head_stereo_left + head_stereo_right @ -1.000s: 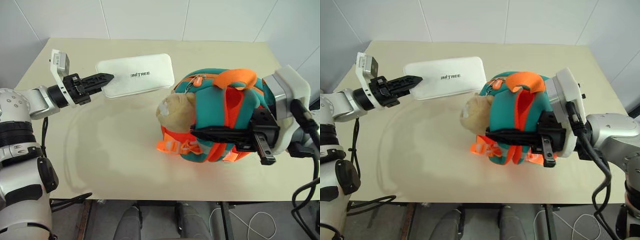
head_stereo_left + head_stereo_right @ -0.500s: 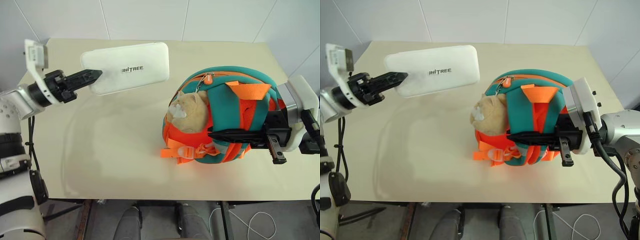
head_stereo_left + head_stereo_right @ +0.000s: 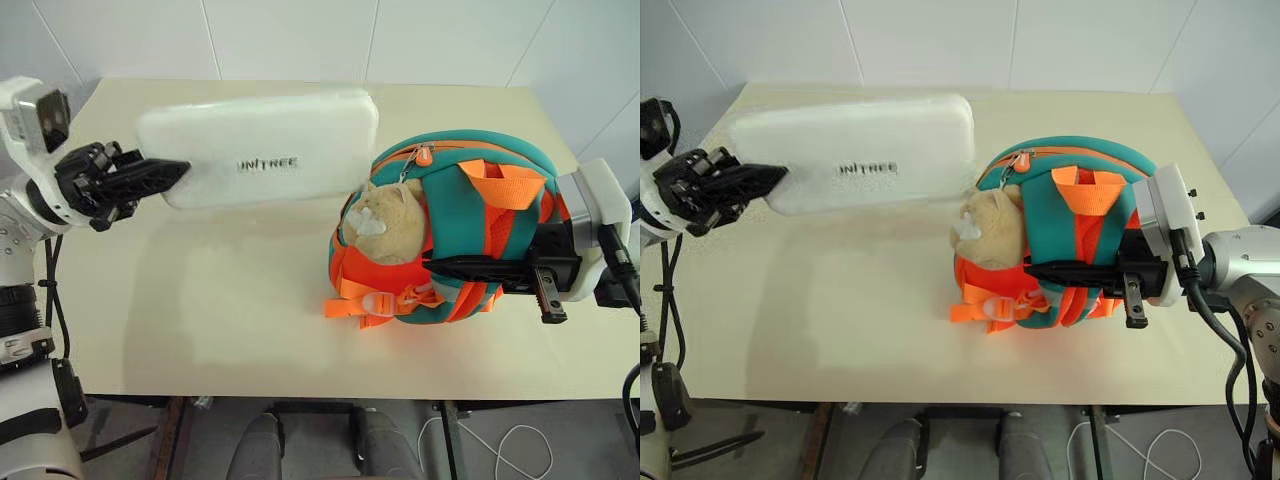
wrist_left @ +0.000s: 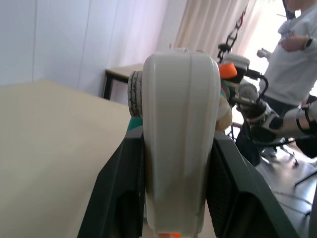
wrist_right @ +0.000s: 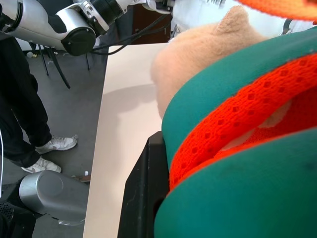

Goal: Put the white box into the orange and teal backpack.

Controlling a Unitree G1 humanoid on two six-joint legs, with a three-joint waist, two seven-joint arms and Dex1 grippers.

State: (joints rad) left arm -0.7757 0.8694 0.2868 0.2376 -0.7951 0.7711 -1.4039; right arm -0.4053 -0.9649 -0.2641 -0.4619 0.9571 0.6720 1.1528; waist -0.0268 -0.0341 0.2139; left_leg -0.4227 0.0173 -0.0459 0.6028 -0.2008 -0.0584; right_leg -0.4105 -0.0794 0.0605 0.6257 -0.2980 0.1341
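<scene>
Left eye view: the white box point(image 3: 265, 147), lettered UNITREE, is held off the beige table point(image 3: 230, 300) and lies long and nearly level, its far end reaching toward the backpack's upper left edge. The left gripper point(image 3: 150, 178) pinches the box's near end between its two black fingers, at about 9 o'clock from the box's centre. The orange and teal backpack point(image 3: 450, 235) sits on the table at about 3 o'clock from the box, rounded side up, orange webbing straps across it. A tan plush toy point(image 3: 388, 222) hangs at the backpack's 9 o'clock side. The right gripper point(image 3: 455, 266) comes in from 3 o'clock, fingers pressed together among the orange straps low on the pack's front.

Right eye view: same layout. The box's far corner sits just beside the pack's zipper pull point(image 3: 1019, 160); touching or apart, cannot tell.

Left wrist view: the box is seen end-on, clamped upright between the two dark fingers point(image 4: 124, 188), one against each broad face. Beyond its edge show slivers of orange and teal, the other arm, and a person point(image 4: 297, 54) in a pale top standing in the background.

Right wrist view: teal fabric and an orange mesh strap point(image 5: 237, 124) fill the near field, lying against one black finger point(image 5: 143, 198). The plush toy's tan back rises behind, with the table top beyond. A person's dark trouser legs and pale shoes point(image 5: 54, 148) stand on the grey floor.
</scene>
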